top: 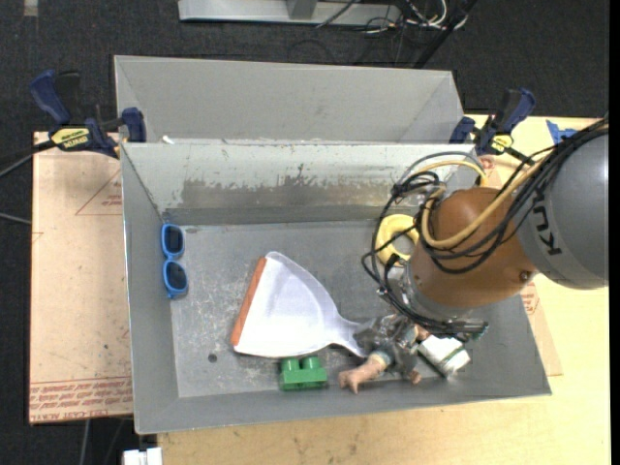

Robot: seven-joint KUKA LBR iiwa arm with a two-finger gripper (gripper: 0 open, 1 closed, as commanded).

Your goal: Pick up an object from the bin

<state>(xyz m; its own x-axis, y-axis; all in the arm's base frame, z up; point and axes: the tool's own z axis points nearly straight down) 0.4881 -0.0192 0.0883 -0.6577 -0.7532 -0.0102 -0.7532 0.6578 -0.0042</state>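
Orange wrist cover (465,250) seen uppermost, at 4 o'clock in the bin (147,289) | pincer (389,342) placed low at 5 o'clock, over the handle end of a white scoop (286,308); how far it is open cannot be told | pink toy figure (360,376) found just beside it | green block (303,372) at 6 o'clock | blue sunglasses (173,260) at 9 o'clock

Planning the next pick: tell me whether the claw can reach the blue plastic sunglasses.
Probably yes: the blue plastic sunglasses lie by the left wall, nothing on them. The claw is across the bin, beyond the white fan-shaped scoop.
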